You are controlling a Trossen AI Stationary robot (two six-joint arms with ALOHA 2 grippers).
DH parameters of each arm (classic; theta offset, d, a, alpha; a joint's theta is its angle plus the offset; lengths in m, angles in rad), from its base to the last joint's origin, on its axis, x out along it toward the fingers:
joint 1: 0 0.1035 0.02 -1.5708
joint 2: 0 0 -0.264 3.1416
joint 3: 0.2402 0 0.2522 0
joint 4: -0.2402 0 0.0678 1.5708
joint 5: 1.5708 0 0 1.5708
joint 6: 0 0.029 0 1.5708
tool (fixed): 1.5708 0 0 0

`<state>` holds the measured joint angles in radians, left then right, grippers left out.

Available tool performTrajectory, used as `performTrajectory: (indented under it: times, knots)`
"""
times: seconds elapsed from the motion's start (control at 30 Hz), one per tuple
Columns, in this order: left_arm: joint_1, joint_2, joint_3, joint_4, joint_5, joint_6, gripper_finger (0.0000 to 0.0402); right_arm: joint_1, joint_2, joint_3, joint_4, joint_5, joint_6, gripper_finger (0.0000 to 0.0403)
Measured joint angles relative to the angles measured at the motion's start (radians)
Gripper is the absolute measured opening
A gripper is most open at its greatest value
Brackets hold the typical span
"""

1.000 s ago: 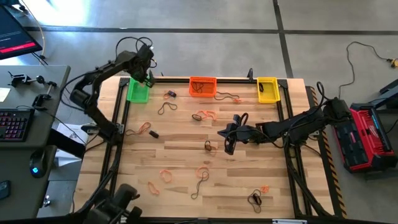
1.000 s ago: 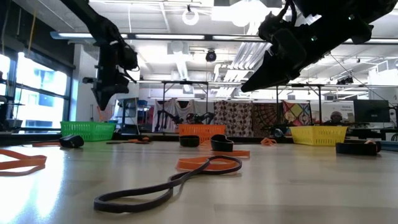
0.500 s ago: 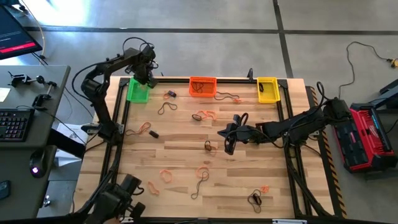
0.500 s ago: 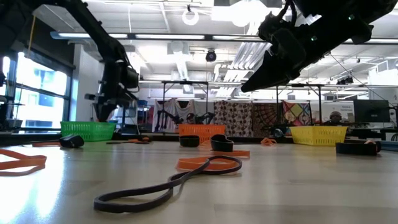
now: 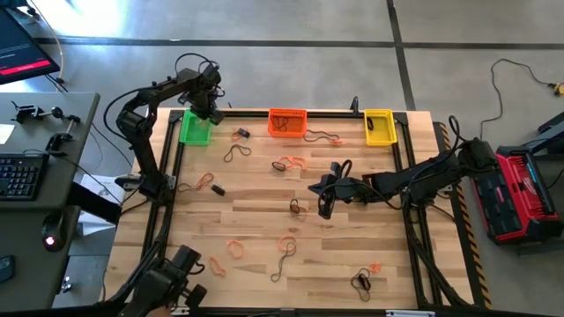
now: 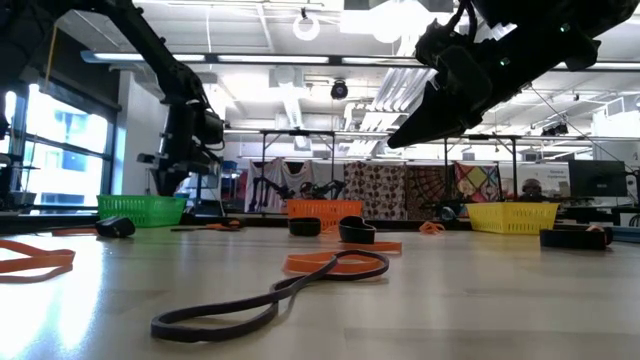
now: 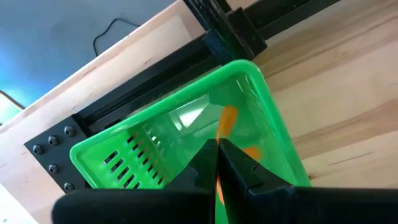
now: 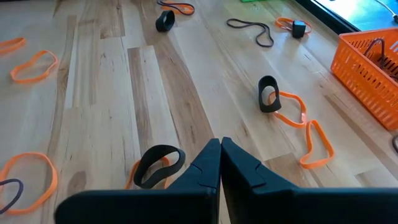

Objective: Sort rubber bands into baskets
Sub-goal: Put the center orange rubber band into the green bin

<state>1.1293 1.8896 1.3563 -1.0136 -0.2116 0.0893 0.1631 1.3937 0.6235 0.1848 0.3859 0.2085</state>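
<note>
My left gripper (image 5: 210, 111) (image 6: 165, 186) stands at the far left over the green basket (image 5: 195, 130) (image 7: 186, 134). It points down and is shut on an orange rubber band (image 7: 227, 120). My right gripper (image 5: 323, 210) (image 8: 219, 163) hovers shut above the middle of the table and holds nothing. Orange, brown and black rubber bands (image 5: 290, 164) (image 8: 160, 164) lie scattered flat on the wood. The orange basket (image 5: 287, 121) and the yellow basket (image 5: 379, 126) sit along the far edge. My left gripper pinches the orange rubber band between its two fingers (image 7: 202, 163), coming from above and pointing down. The band's free part (image 7: 226, 123) hangs past the fingertips inside the green basket. I cannot tell whether it reaches the basket's floor.
A black metal frame (image 5: 344, 113) runs along the table's far and side edges. A long dark band (image 6: 270, 300) lies near the table's front. An orange piece (image 7: 252, 151) shows inside the green basket. The orange basket holds dark bands (image 8: 379, 50).
My left gripper has come down toward the green basket with the orange band, staying shut on it; the band's hanging end now sits lower, inside the basket.
</note>
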Motion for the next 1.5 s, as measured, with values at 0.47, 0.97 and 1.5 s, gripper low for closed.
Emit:
performTrajectory:
  times: [0.47,0.97,1.5]
  knots:
    - [0.0,0.0,-0.001,0.027,0.001,-0.005,0.0001,0.0,0.0,0.0,0.0,0.0,0.0,0.0]
    - [-0.004,0.0,-0.113,0.138,0.023,0.0,0.0,0.001,0.0,0.0,0.0,0.0,-0.004,0.0]
    - [-0.006,-0.032,-0.144,0.176,0.015,0.065,0.0065,0.001,0.0,0.0,0.0,0.0,0.0,0.0]
